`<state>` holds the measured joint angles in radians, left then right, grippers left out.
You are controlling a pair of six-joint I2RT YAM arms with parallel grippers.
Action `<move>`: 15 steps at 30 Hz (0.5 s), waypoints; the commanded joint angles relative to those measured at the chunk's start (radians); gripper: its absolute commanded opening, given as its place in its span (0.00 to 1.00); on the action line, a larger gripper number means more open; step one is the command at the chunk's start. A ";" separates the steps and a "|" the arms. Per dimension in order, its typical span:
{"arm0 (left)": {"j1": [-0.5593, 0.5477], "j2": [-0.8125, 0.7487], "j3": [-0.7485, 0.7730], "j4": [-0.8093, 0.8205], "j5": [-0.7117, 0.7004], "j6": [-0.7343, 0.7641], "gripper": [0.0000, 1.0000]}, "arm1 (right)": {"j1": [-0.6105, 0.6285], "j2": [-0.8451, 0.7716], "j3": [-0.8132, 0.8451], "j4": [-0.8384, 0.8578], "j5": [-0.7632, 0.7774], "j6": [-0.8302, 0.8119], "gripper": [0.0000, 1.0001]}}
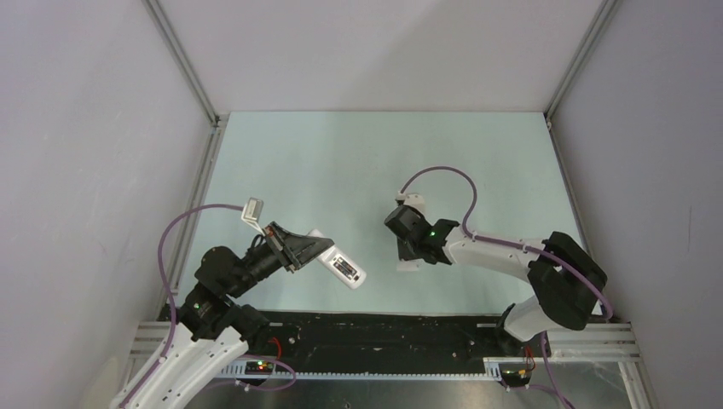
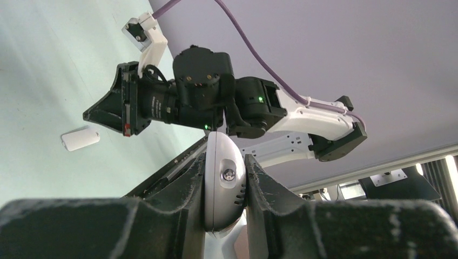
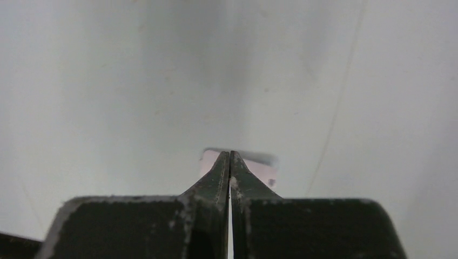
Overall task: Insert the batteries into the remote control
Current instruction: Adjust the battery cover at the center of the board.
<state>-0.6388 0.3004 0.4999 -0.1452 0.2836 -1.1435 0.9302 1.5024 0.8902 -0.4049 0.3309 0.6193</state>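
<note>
White remote [image 1: 345,269] sits clamped in the left claw [image 2: 225,155]; right claw [image 3: 230,160], well apart, is closed on nothing.

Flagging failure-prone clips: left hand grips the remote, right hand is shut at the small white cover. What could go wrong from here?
1. The left hand pinches the remote by one end, most of it jutting out; a push there could twist it loose.
2. The right hand, shut, points at the cover lying flat on the table; it may just shove it away.
</note>
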 commanded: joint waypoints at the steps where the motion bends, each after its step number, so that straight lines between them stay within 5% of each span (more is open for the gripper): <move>1: 0.001 -0.005 0.051 0.023 -0.001 0.009 0.01 | -0.052 0.028 -0.004 -0.050 0.030 0.023 0.00; 15: 0.001 -0.024 0.047 0.023 -0.007 0.001 0.02 | -0.063 0.117 -0.063 -0.078 0.005 0.093 0.00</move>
<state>-0.6388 0.2871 0.4999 -0.1455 0.2829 -1.1439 0.8623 1.6123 0.8761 -0.4320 0.3374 0.6662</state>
